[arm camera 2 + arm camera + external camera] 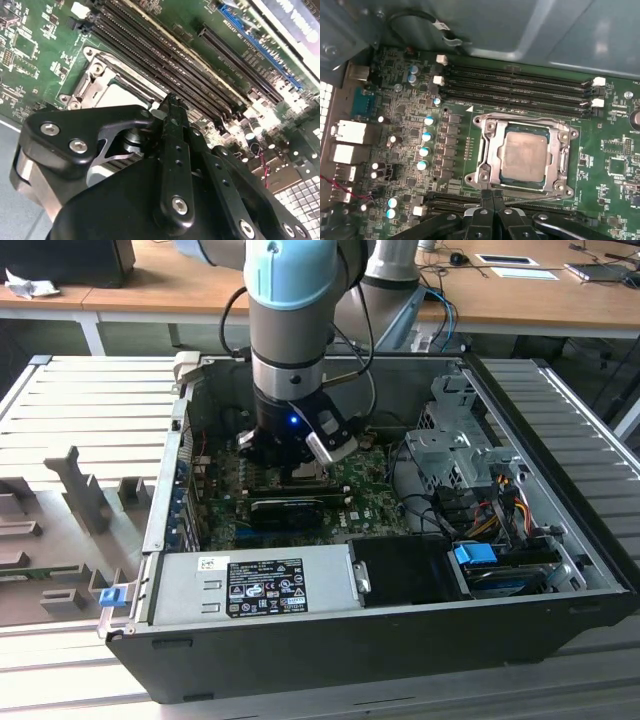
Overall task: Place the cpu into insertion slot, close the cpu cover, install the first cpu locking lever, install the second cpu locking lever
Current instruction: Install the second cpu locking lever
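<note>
In the first wrist view the cpu [522,157], a pale silvery square chip, lies flat in the insertion slot [548,134] on the green motherboard. The cpu cover [487,150], a silvery frame plate, is down around it, and the chip shows through its window. My gripper [492,194] is shut, its two black fingers pressed together at the socket edge nearest them. A thin metal lever [535,198] runs along that edge, right by the tips. In the second wrist view the gripper [171,102] stands just over the socket [107,82]. In the exterior view the gripper [300,475] is low inside the computer case.
Long black memory slots [520,85] run beside the socket, with small capacitors [425,150] on another side. In the exterior view a black card [295,508], a grey labelled power-supply box [250,585] and a metal drive cage [450,445] crowd the case around the arm.
</note>
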